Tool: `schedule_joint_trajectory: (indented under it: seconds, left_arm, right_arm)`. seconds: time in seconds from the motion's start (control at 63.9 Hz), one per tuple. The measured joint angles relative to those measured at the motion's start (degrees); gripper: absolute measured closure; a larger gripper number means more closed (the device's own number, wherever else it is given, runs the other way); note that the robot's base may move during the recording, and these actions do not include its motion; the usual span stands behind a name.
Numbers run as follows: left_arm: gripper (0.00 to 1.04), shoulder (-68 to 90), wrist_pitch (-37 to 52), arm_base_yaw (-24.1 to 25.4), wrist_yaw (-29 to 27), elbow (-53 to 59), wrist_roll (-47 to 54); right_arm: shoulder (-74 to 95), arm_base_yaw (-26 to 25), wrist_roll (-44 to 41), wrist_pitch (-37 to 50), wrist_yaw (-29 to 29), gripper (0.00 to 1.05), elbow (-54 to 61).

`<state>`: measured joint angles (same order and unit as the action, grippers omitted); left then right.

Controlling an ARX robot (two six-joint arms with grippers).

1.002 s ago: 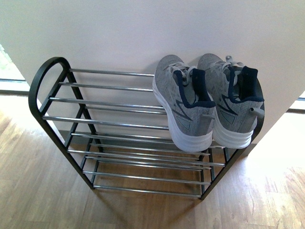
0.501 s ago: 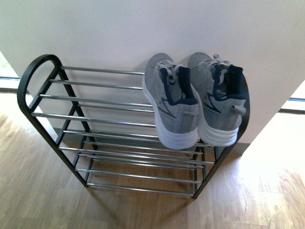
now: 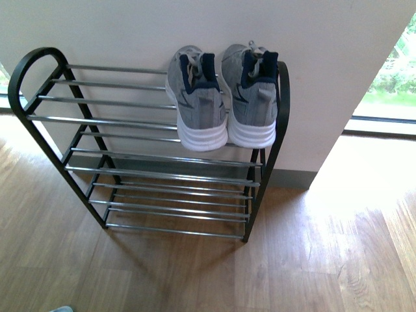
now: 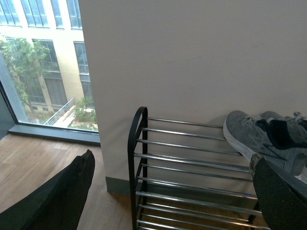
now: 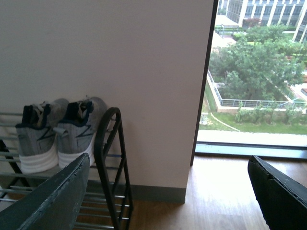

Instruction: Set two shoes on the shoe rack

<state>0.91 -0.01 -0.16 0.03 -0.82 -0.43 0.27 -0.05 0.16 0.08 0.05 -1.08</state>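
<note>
Black-fingered left hand and right hand both wide apart, empty; grey shoes atop chrome rack.

Front view backed off: shoe rack and two shoes now smaller, shifted up-left in frame; more floor showing, window newly in view at right
</note>
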Motion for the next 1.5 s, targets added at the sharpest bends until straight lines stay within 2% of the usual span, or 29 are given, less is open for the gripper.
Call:
schedule_joint_trajectory:
  seconds: [1.503]
  left_arm:
    - [0.09, 0.0, 0.0, 0.0, 0.0, 0.0, 0.0]
  right_arm:
    - [0.0, 0.0, 0.0, -0.1, -0.1, 0.09, 0.0]
